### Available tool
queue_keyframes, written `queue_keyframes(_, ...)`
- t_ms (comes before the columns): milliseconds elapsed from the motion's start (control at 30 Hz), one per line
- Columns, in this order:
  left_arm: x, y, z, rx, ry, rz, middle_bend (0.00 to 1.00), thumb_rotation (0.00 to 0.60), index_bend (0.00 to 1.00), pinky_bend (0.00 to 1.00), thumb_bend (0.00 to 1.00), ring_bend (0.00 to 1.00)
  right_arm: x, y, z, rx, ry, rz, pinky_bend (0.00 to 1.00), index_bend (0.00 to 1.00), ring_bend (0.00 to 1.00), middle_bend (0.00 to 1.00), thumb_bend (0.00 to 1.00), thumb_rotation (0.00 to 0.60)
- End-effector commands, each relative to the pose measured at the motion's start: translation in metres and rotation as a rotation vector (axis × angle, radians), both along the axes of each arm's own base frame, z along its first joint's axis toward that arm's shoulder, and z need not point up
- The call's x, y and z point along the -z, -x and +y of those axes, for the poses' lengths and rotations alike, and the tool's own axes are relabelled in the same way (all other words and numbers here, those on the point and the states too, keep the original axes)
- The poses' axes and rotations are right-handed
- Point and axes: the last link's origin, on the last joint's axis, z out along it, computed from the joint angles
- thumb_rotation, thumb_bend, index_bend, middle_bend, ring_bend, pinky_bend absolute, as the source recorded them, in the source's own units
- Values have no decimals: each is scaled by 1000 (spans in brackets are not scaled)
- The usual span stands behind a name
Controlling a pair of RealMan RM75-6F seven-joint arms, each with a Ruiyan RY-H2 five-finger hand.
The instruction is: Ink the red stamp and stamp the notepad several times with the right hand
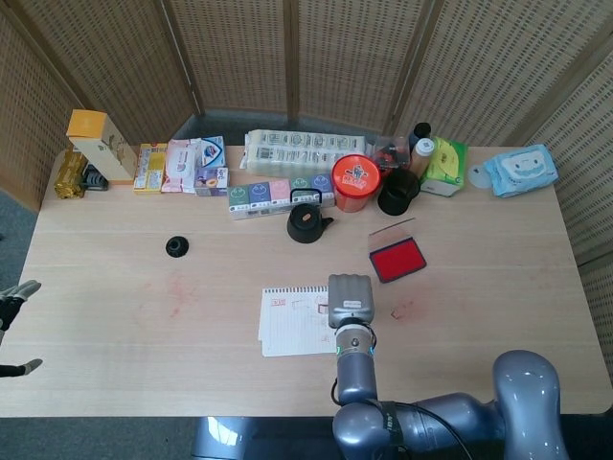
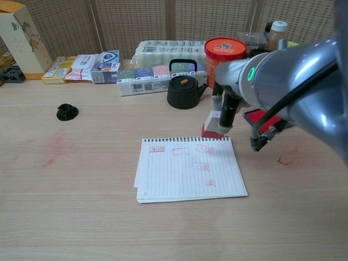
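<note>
— Where's the stamp (image 2: 216, 124)?
— In the right robot hand (image 2: 225, 106), lifted just above the far edge of the notepad (image 2: 185, 176).
— Any writing?
— Red prints on the page, too small to read. Left robot hand (image 1: 11, 321) hangs open at the counter's (image 1: 124, 287) left edge.

From the notepad (image 2: 187, 169) I see bare surface (image 2: 81, 217) to the left and toward me; behind it the black kettle (image 2: 183, 87) stands near; the ink pad (image 2: 270, 117) with its raised clear lid lies behind-right; a small black knob (image 2: 67, 112) sits far left.
</note>
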Motion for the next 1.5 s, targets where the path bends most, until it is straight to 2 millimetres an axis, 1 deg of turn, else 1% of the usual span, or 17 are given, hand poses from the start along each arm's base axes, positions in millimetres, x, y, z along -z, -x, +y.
queue_keyframes(33,0,0,0,-2,-1,-1,0,600,0,11,0,0,-10,13,-5,29,16,-14,1000,781,1000,1000,605,600)
queue_keyframes(133,0,1,0,-4,-1,0,0,600,0,10,0,0,-20,36,-11,81,37,-25,1000,781,1000,1000,604,600)
queue_keyframes(233,1,0,1,-4,3,4,0,600,0,10,0,0,-24,59,-15,129,43,-23,1000,781,1000,1000,604,600)
queue_keyframes(333,2,0,1,-4,5,6,0,600,0,10,0,0,-25,72,-18,149,41,-23,1000,782,1000,1000,605,600)
queue_keyframes(433,2,0,2,-6,4,9,0,600,0,10,0,0,-22,92,-19,181,39,-29,1000,781,1000,1000,601,600)
queue_keyframes(633,3,0,2,-10,4,12,0,600,0,10,0,0,-14,116,-21,203,34,-22,1000,781,1000,1000,598,600)
queue_keyframes(733,4,1,3,-11,8,16,0,600,0,11,0,0,-6,129,-23,225,27,-4,1000,781,1000,1000,598,600)
queue_keyframes(1033,4,2,5,-22,7,19,0,600,0,11,0,0,4,142,-32,268,22,13,1000,781,1000,1000,598,600)
queue_keyframes(1233,5,2,5,-22,9,22,0,600,0,11,0,0,4,150,-33,290,22,11,1000,781,1000,1000,597,600)
queue_keyframes(1367,5,1,5,-22,9,22,0,600,0,10,0,0,2,151,-34,294,28,7,1000,778,1000,1000,595,600)
queue_keyframes(1400,5,1,5,-22,9,23,0,600,0,11,0,0,1,151,-34,294,28,6,1000,769,1000,1000,593,600)
queue_keyframes(1500,6,1,5,-21,11,26,0,600,0,10,0,0,-1,150,-34,300,18,4,1000,699,1000,996,577,600)
